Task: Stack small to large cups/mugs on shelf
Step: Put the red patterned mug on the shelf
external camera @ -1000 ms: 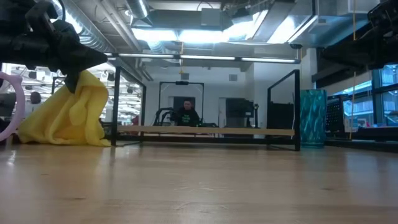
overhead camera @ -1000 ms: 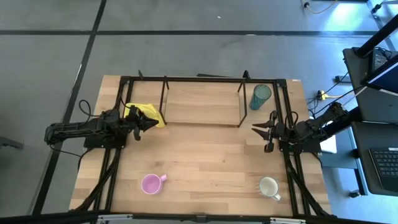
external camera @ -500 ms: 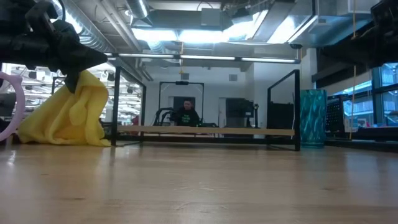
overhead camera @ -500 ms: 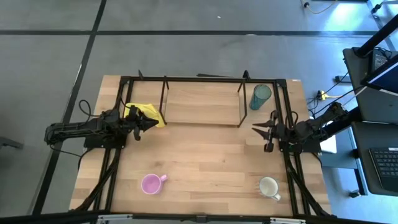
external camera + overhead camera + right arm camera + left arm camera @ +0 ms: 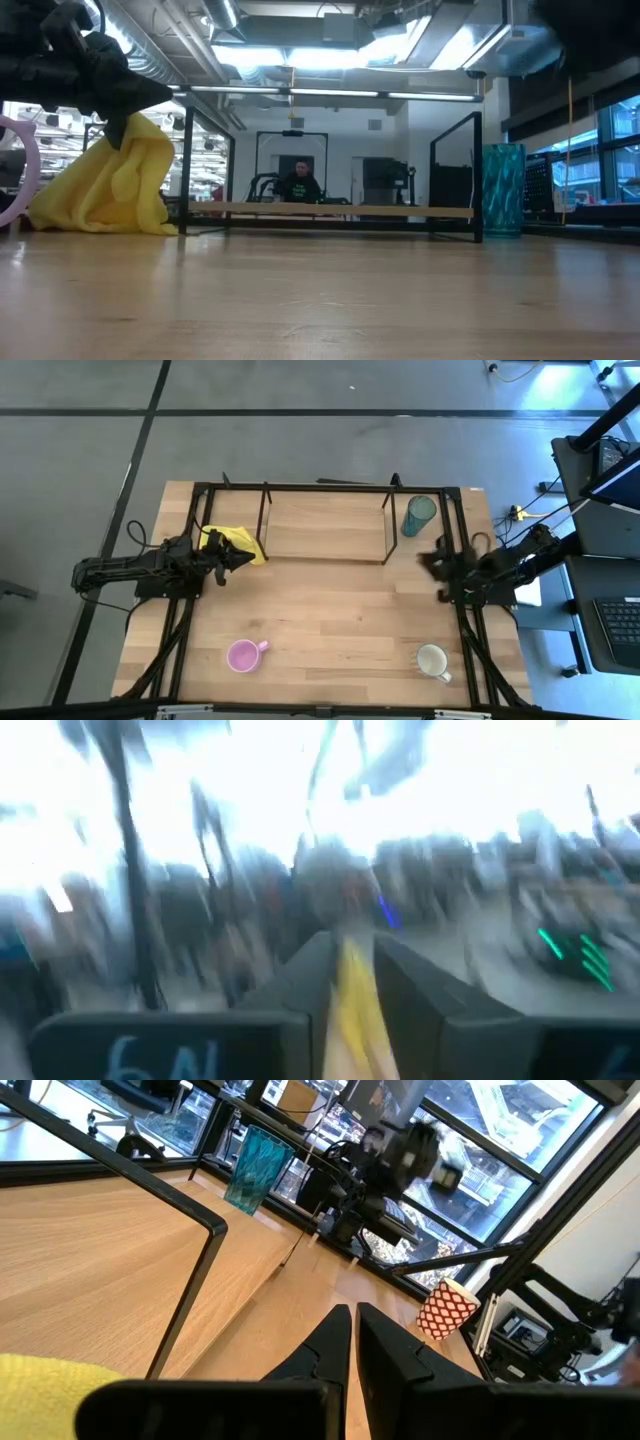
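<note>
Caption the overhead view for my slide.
Pink mug and white mug near the table's front, teal tumbler beside the empty shelf, both arms at the sides.

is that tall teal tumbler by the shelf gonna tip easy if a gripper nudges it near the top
Probably yes. The teal tumbler stands upright, tall for its narrow base and without a handle, so a high nudge would likely tip it. It looks translucent, so likely thin and light. Once down, its round wall could roll, with the shelf frame close beside it.
</note>
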You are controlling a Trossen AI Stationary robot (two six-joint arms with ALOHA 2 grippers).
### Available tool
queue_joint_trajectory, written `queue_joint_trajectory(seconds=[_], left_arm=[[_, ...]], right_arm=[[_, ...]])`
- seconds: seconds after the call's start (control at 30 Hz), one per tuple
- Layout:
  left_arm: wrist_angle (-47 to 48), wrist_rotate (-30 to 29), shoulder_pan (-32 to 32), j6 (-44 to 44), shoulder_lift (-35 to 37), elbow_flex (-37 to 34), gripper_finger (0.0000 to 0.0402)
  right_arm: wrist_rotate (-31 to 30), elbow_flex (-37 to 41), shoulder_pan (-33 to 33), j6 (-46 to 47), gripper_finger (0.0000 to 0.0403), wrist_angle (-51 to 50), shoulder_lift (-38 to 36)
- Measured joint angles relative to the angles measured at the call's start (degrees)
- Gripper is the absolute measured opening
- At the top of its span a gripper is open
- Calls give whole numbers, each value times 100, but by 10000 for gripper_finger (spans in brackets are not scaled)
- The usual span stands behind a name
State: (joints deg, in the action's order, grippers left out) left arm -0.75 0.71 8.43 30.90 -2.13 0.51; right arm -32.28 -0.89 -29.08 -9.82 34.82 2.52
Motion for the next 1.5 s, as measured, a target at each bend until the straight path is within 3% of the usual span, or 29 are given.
queue_joint_trajectory(seconds=[0.1, 0.17, 0.23, 0.33, 0.4, 0.47, 0.67, 0.77, 0.87, 0.97, 1.3, 1.5], left_arm=[[0, 0, 2, 2, 0, 0, 14], [1, -2, 0, 1, -2, 0, 14], [1, -2, 2, 0, -1, 0, 14], [2, -2, 0, 2, 0, 0, 14], [2, -2, 1, 1, 0, 0, 14], [2, -1, 1, 1, -1, 0, 14], [2, -2, 2, 2, -2, 0, 14], [2, -1, 0, 0, -2, 0, 14], [2, 0, 0, 0, 0, 0, 14], [2, -2, 0, 1, -1, 0, 14], [2, -2, 2, 0, 0, 0, 14], [2, 0, 0, 2, 0, 0, 14]], right_arm=[[1753, -109, -4, -1179, 81, 1842, 0], [2240, -474, -1, -1281, 81, 2127, -6], [2260, -1066, 0, -1132, 81, 1373, 38], [1846, -2273, 0, -1177, 81, -1111, 514], [1244, -3121, -3, -1305, 81, -2218, 1095], [223, -3978, -3, -1304, 80, -2790, 1690], [-3931, -6233, -3, -331, 80, -4943, 2899], [-4743, -7059, 0, 449, 80, -6288, 3115], [-4603, -7452, 0, 1289, 80, -6995, 3229], [-4417, -7632, 0, 1720, 80, -6912, 3281], [-4377, -7746, 0, 1959, 80, -6733, 3263], [-3692, -7665, -2, 2154, 80, -6692, 3389]])
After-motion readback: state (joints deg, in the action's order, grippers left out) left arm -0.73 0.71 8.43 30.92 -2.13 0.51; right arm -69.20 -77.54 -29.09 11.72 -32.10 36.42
